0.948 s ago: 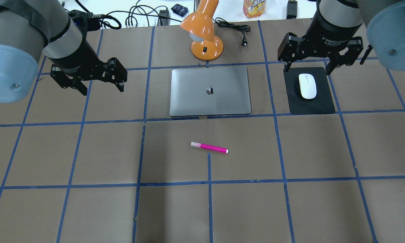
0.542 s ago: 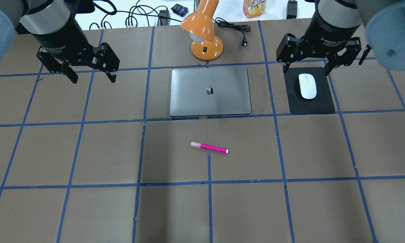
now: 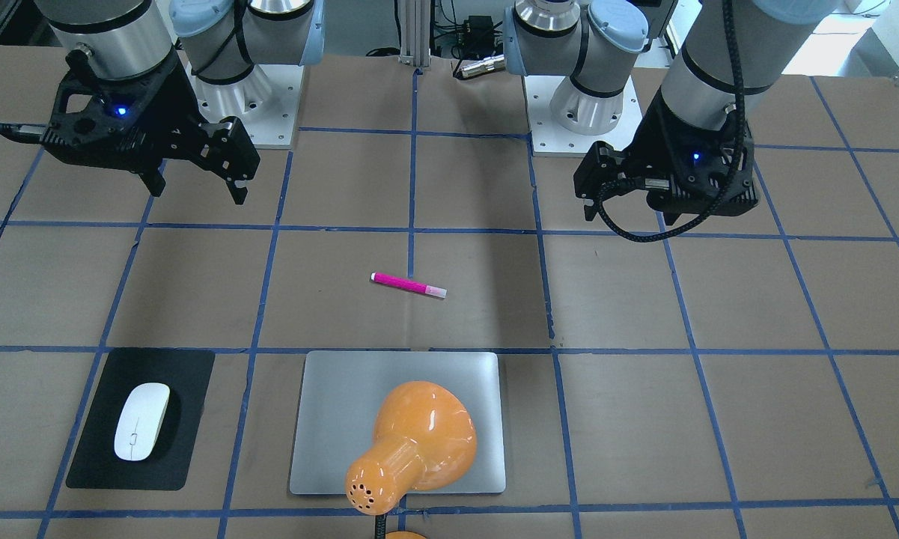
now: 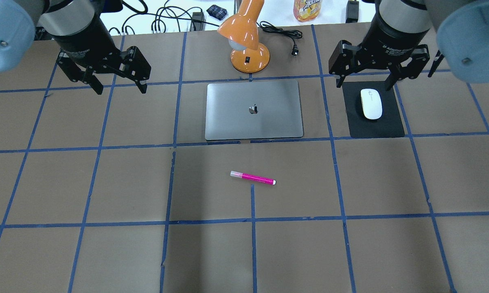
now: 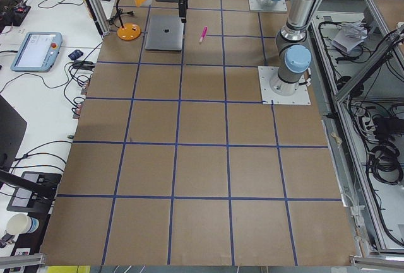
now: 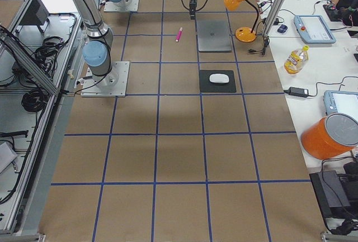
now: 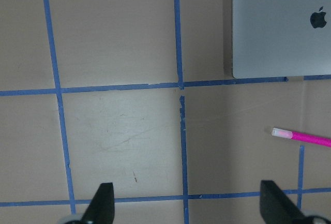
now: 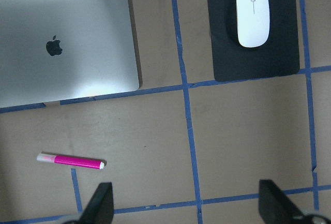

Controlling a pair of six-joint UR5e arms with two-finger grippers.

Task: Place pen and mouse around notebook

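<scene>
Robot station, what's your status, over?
Left gripper and right gripper open, empty. Pen lying loose near notebook, mouse on black mat, both untouched. Lamp at notebook's far edge, not blocking.

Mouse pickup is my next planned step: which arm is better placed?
Right. The right gripper hangs open on the same side of the notebook as the mouse; the left gripper is on the opposite side.

Brown table [image 4: 382, 252] gridded with blue tape [image 4: 211, 222]; orange lamp [image 4: 250, 57].
</scene>
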